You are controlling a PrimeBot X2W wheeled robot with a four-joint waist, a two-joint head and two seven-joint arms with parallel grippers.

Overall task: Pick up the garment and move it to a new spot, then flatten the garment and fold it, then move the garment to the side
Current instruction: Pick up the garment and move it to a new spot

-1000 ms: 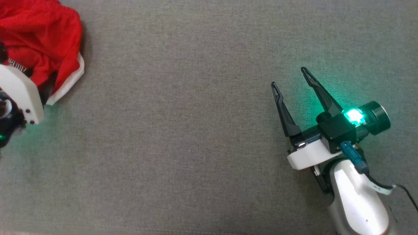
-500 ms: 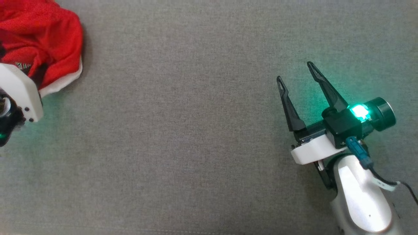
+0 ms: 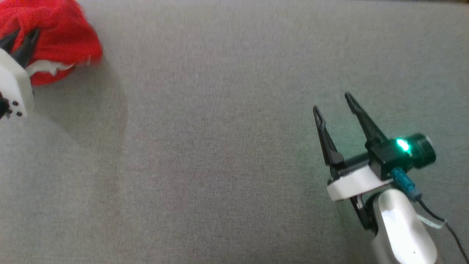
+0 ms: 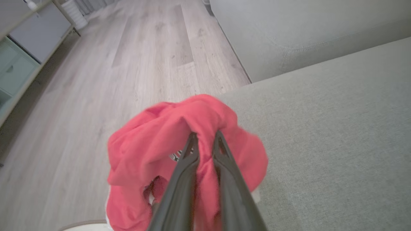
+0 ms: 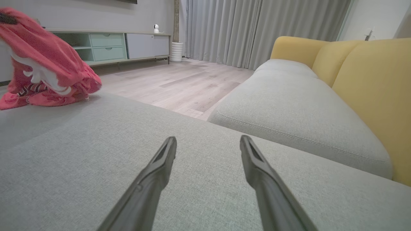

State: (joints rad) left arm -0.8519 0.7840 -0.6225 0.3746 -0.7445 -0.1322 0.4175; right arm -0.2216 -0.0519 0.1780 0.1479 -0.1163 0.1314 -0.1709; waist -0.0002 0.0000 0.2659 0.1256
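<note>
1. Two grippers show over the grey cushion (image 3: 220, 146) in the head view. At 10 o'clock the left gripper (image 3: 22, 36) has its dark fingers pinched narrow on a fold of the red garment (image 3: 62, 33).
2. From the left wrist, the garment hangs bunched around both fingers at the cushion's edge, with the wooden floor (image 4: 128, 64) behind it toward 11 o'clock.
3. Whether its lowest folds touch the cushion cannot be told; its shadow falls on the fabric toward 5 o'clock.
4. At 4 o'clock in the head view the right gripper (image 3: 331, 102) stands spread wide and holds nothing. It is well apart from the garment, and a green light (image 3: 402, 145) glows on its wrist.
5. From the right wrist, the garment sits at 10 o'clock and a yellow sofa back (image 5: 369, 80) at 3 o'clock.
</note>
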